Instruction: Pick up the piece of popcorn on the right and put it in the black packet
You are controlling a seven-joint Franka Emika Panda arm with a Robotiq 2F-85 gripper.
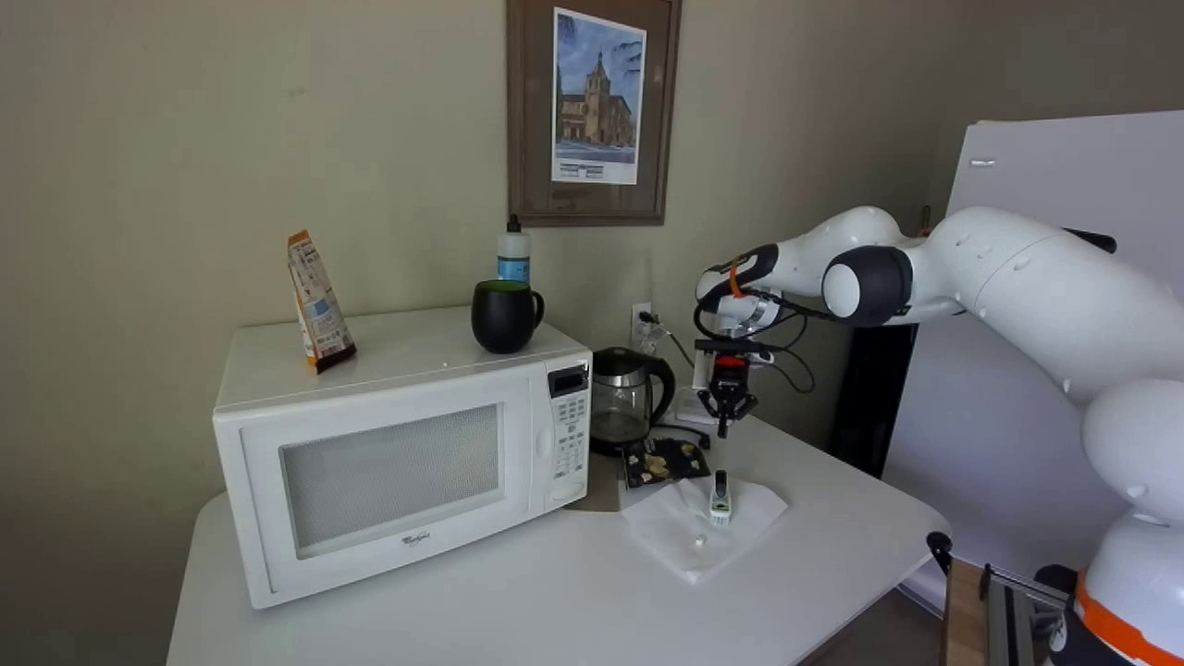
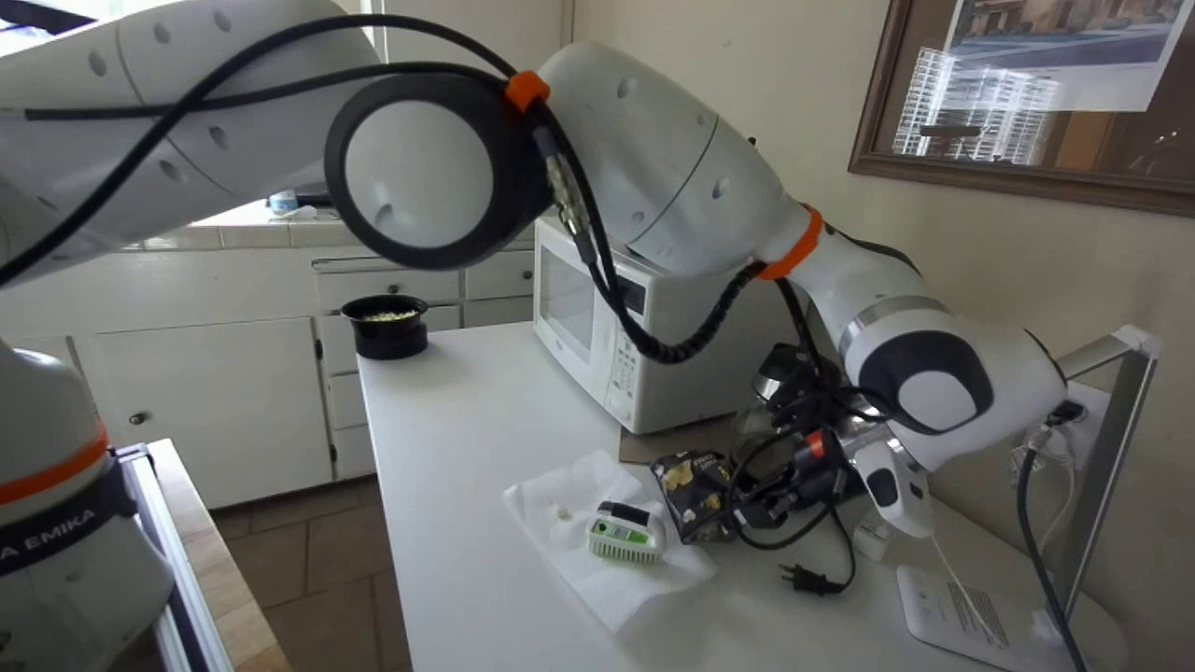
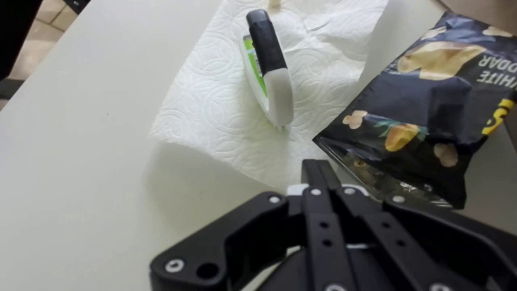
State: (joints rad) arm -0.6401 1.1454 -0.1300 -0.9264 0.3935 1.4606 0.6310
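One small pale piece of popcorn (image 1: 700,539) lies on a white paper towel (image 1: 661,527); it also shows in an exterior view (image 2: 560,512) and at the top edge of the wrist view (image 3: 274,2). The black packet (image 1: 664,461) lies flat beside the towel, with popcorn pictures on it; it also shows in an exterior view (image 2: 693,495) and at the right of the wrist view (image 3: 424,101). My gripper (image 3: 321,173) points down above the table near the packet (image 1: 724,431). Its fingertips are together with nothing visible between them. It is apart from the popcorn.
A white and green brush (image 3: 268,68) with a black end stands on the towel between gripper and popcorn. A glass kettle (image 1: 622,398) and a microwave (image 1: 398,462) stand behind the packet. A black cord plug (image 2: 810,581) and a black bowl (image 2: 385,329) are on the table.
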